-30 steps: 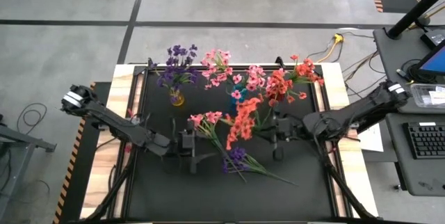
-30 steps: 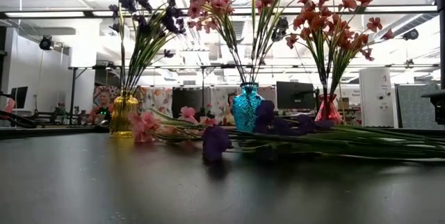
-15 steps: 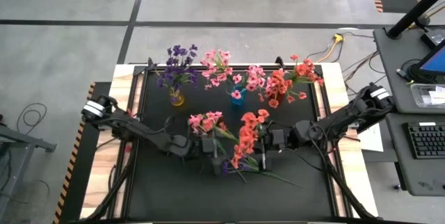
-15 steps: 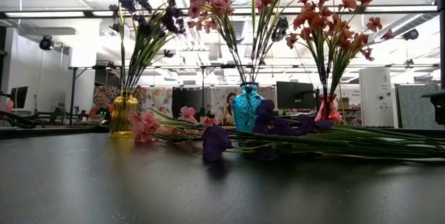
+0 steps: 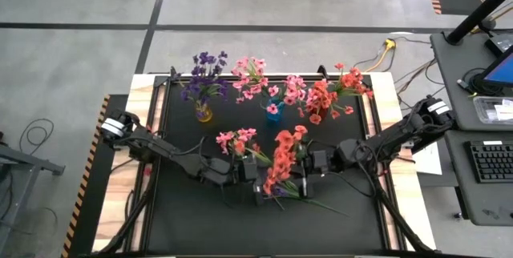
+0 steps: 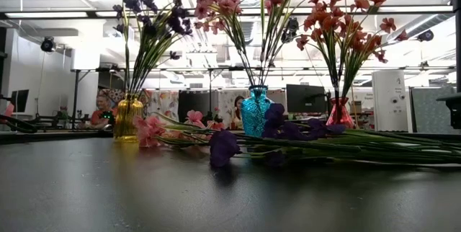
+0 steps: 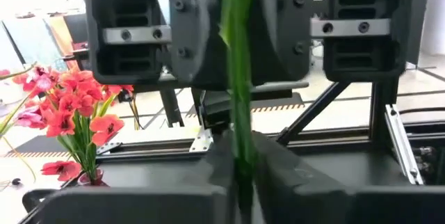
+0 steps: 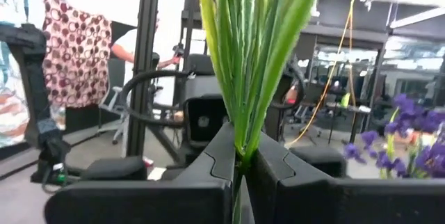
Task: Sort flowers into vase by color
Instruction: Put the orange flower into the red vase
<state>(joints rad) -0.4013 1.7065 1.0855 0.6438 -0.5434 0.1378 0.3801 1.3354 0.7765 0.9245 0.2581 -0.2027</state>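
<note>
A coral-red flower sprig [image 5: 280,158] hangs over the table's middle between my two grippers. My right gripper [image 5: 298,171] is shut on its bundle of green stems and leaves [image 8: 243,78]. My left gripper [image 5: 260,176] faces it from the left and is shut on one thin green stem [image 7: 236,78]. A pink sprig [image 5: 236,140] and a purple sprig [image 5: 271,194] lie flat on the black mat. At the far edge stand a yellow vase [image 5: 203,114] with purple flowers, a blue vase [image 5: 274,110] with pink ones and a red vase [image 6: 338,113] with coral ones. My left gripper pinches a single green stem [image 7: 241,156] between its two fingers, which lie across it, coming from the table's left. The stem runs on past the fingers in front of the right gripper's face, clear of the table. My right gripper pinches the bundle of stems and leaves [image 8: 243,144] between its two fingers, coming from the table's right. The leaves fan out beyond the fingers, and the sprig is lifted clear of the mat.
The long stems of the lying sprigs [image 6: 360,145] stretch across the mat's middle toward the right. The black frame rails [image 5: 160,90] edge the mat. Bare mat [image 5: 192,218] lies at the near left. A person [image 6: 101,109] sits in the room behind.
My right gripper has carried the coral sprig toward the table's near edge and a little left. My left gripper has moved right toward the sprig and has shut on one of its stems. The lying pink and purple sprigs have stayed put.
</note>
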